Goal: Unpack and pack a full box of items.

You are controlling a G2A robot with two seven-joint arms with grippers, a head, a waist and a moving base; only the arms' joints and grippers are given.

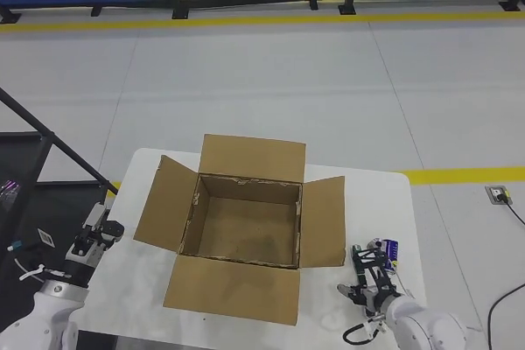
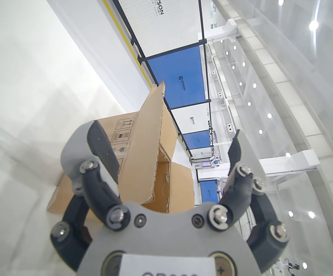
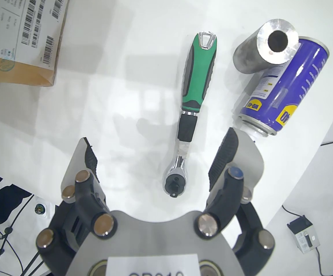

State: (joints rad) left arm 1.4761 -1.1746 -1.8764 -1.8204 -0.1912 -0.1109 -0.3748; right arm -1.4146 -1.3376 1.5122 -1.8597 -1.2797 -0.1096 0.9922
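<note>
An open cardboard box [image 1: 245,229] stands mid-table with all its flaps folded out, and its inside looks bare. My right gripper [image 3: 157,156] is open, low over the table by the box's right flap [image 3: 22,27]. Between its fingers lies the head of a green-handled ratchet [image 3: 198,78]. Beside the ratchet are a grey metal cylinder [image 3: 265,47] and a blue spray can [image 3: 287,87] lying on its side. The top view shows this gripper [image 1: 367,262] next to the can [image 1: 390,252]. My left gripper [image 2: 169,150] is open and holds nothing, left of the box [image 2: 143,150] at the table's left edge [image 1: 101,226].
The white table [image 1: 367,192] has bare room behind the right flap and along its left side. A black frame [image 1: 17,166] stands off the table at the left. A socket block with cable [image 1: 499,194] lies on the floor at the right.
</note>
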